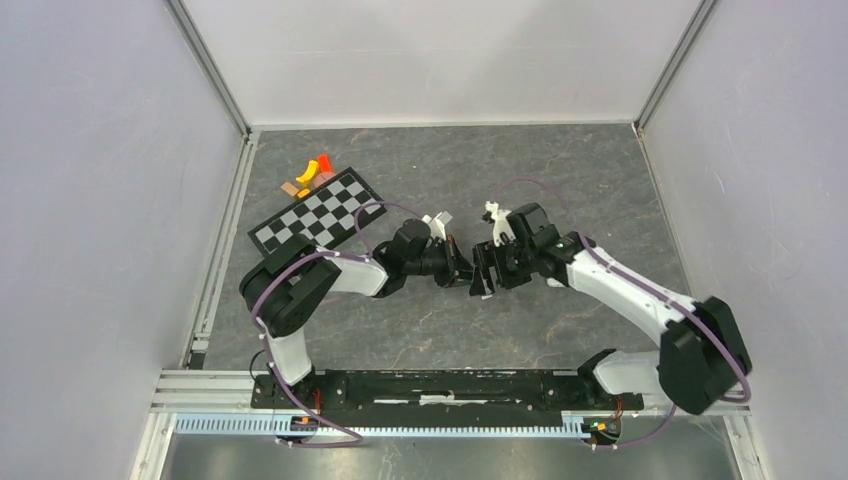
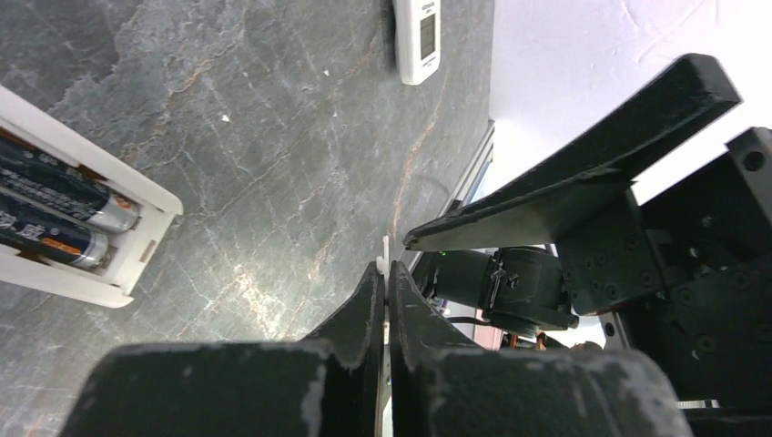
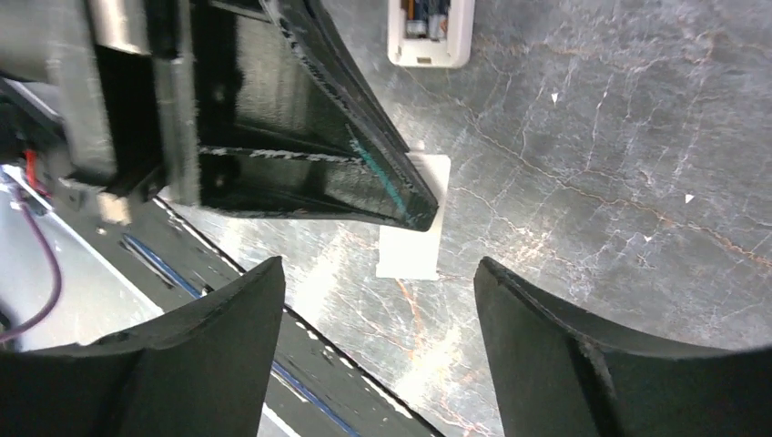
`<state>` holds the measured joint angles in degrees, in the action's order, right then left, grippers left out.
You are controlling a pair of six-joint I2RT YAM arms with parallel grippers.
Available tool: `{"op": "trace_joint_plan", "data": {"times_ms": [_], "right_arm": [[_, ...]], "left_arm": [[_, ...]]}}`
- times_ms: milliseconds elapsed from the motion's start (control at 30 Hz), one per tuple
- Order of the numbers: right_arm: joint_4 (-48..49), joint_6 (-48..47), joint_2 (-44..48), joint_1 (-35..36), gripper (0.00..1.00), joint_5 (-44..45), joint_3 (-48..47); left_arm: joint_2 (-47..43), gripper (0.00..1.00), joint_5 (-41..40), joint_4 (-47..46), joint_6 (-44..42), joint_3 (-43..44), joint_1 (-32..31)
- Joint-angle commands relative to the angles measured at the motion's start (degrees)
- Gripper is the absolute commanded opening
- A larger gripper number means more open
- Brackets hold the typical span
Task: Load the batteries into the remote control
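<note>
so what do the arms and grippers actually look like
The left arm and right arm are built alike: glossy white links joined by chunky black joint housings. A thin purple cable loops along each one. The left gripper and right gripper carry matte black, wedge-shaped fingers with scuffed edges.

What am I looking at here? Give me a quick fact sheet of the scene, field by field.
left gripper: shut, pinching a thin white flat piece
right gripper: open, fingers on either side of that piece, apart from it
batteries: two, side by side in the open bay
remote control: on the dark table, bay uncovered
second white handset: display up, lying apart
</note>
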<state>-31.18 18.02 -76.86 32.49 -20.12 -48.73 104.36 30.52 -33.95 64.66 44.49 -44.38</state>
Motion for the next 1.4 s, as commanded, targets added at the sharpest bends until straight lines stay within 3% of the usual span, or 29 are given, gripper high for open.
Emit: {"op": "trace_joint_plan", "data": {"times_ms": [0, 200, 400, 500, 633, 800, 1133, 1367], "right_arm": [[10.9, 10.7, 9.2, -0.6, 0.84, 0.6, 4.0], [29.2, 32.0, 20.2, -0.6, 0.87, 2.5, 15.7], [39.1, 41.7, 28.0, -0.6, 0.71, 10.4, 22.0], [44.8, 44.1, 28.9, -0.6, 0.62, 9.8, 23.8], [53.4, 48.0, 31.3, -0.6, 0.57, 10.0, 27.6], [53.2, 50.0, 30.4, -0.6, 0.48, 9.1, 27.7], [61.8, 55.1, 27.3, -0.6, 0.27, 6.6, 30.3], [63.6, 55.4, 27.9, -0.6, 0.11, 9.1, 31.3]], "left_arm": [[-5.2, 0.02, -1.7, -1.8, 1.4, 0.6, 0.3], [-11.4, 0.02, -6.6, -5.6, 6.9, -2.3, 1.7], [-15.5, 0.02, -10.1, -8.6, 12.0, -4.1, 2.0], [-16.8, 0.02, -11.2, -9.8, 13.4, -5.0, 2.0], [-18.8, 0.02, -13.5, -10.8, 14.5, -6.7, 2.0], [-20.9, 0.02, -14.7, -11.8, 14.5, -7.8, 2.0], [-20.5, 0.02, -14.4, -15.8, 15.5, -8.3, 2.0], [-20.5, 0.04, -13.4, -16.4, 14.9, -8.5, 2.0]]}}
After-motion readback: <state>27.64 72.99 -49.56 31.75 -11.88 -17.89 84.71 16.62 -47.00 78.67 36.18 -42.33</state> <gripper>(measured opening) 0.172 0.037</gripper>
